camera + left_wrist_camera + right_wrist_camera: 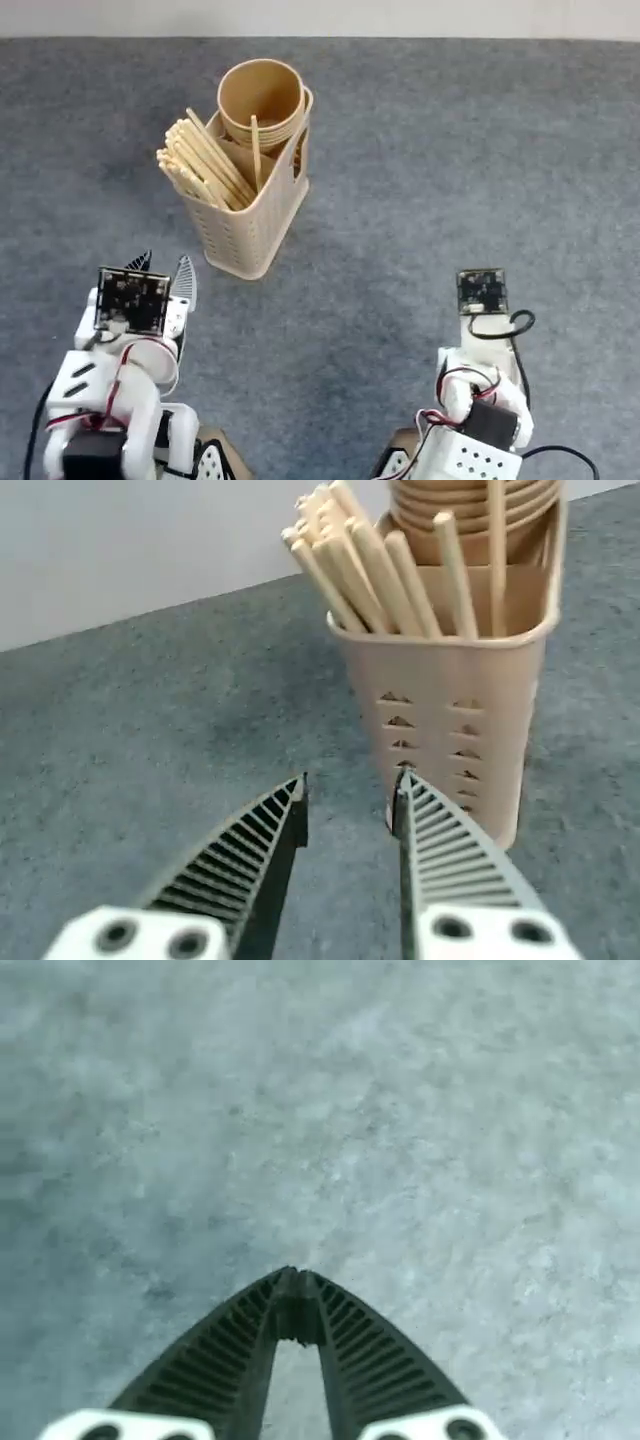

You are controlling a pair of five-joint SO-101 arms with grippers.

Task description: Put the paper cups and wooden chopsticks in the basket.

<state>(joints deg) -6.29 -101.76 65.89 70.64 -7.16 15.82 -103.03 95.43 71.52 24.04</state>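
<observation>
A grey carpeted surface covers the whole work area and meets a pale wall at its far edge. There is open carpet on every side of the beige slotted basket, most of it to the right. The basket stands upright at far left-centre. Inside it, the stacked paper cups sit mouth up at the far end. The wooden chopsticks are bundled at the near end and lean out over the left rim, with one stick more upright beside the cups. The left gripper is just short of the basket with its fingers spread and nothing between them. The right gripper is well apart over bare carpet, its tips pressed together.
</observation>
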